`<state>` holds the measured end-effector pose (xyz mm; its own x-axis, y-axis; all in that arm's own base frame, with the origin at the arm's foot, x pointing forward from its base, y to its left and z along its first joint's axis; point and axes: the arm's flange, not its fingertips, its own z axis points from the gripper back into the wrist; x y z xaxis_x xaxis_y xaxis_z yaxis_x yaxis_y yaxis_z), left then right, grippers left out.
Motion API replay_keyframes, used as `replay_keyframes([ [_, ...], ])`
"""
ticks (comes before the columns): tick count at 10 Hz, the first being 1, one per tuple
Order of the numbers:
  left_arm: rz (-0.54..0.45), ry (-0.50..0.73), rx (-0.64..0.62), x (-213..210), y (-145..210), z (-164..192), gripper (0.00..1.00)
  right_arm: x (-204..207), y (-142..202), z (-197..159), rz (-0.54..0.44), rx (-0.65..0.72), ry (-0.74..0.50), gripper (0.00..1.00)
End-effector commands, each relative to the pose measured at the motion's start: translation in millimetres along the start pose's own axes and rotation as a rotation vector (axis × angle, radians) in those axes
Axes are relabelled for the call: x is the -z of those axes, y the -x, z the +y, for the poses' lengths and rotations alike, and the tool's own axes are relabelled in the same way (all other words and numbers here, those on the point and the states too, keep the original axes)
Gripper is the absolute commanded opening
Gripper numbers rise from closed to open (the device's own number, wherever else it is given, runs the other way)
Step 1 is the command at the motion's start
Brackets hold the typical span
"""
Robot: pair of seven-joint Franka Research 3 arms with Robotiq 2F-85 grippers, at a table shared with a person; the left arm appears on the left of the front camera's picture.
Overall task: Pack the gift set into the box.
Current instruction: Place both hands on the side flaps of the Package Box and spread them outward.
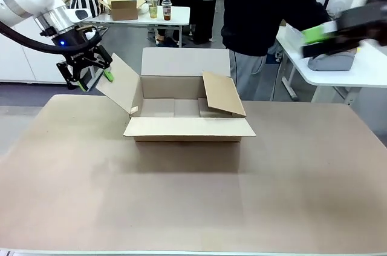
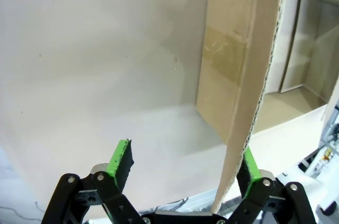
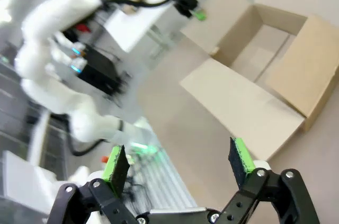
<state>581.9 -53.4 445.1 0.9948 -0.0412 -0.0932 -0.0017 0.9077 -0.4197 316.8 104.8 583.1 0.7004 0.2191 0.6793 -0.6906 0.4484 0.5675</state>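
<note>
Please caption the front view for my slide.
Left gripper at the open box's flap; right gripper raised high at the right.

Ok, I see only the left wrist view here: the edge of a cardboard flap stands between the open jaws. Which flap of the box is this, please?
Observer: It is the left flap of the box, leaning outward; the left gripper is at its outer edge.
Operator: Is the gift set inside the box?
Observer: No. I see only a grey pouch on the white side table at the robot's right.
Operator: And the right gripper, does it hold something?
Observer: No. The right gripper has its jaws open, with nothing between them.
</note>
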Motion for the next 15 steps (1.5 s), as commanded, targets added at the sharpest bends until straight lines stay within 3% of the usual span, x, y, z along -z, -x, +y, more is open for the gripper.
replay_keyframes([
  [1, -0.007, -0.019, -0.017, -1, 2, -1, 1.0, 86, -82, -4, 0.291, 0.019, 0.237, 1.0],
  [2, -0.007, -0.019, -0.017, -1, 2, -1, 1.0, 132, -98, -3, 0.424, 0.04, 0.251, 1.0],
  [4, -0.007, -0.019, -0.017, -1, 2, -1, 1.0, 192, -106, -3, 0.509, 0.037, 0.358, 1.0],
  [5, -0.007, -0.019, -0.017, -1, 2, -1, 1.0, 187, -102, -8, 0.483, 0.01, 0.347, 1.0],
  [6, -0.007, -0.019, -0.017, -1, 2, -1, 1.0, 151, -94, -17, 0.403, -0.004, 0.232, 1.0],
  [7, -0.007, -0.019, -0.017, -1, 2, -1, 1.0, 209, -90, -6, 0.474, -0.001, 0.357, 1.0],
  [9, -0.007, -0.019, -0.017, -1, 2, -1, 1.0, 190, -97, -24, 0.466, 0.009, 0.337, 1.0],
  [10, -0.007, -0.019, -0.017, -1, 2, -1, 1.0, 209, -114, -36, 0.261, 0.3, 0.801, 1.0],
  [12, -0.007, -0.019, -0.017, -1, 2, -1, 1.0, 266, -142, -67, 0.304, 0.327, 0.919, 1.0],
  [14, -0.007, -0.019, -0.017, -1, 2, -1, 1.0, 302, -151, -95, 0.388, 0.395, 1.022, 1.0],
  [15, -0.007, -0.019, -0.017, -1, 2, -1, 1.0, 327, -151, -104, 0.447, 0.405, 1.135, 1.0],
])
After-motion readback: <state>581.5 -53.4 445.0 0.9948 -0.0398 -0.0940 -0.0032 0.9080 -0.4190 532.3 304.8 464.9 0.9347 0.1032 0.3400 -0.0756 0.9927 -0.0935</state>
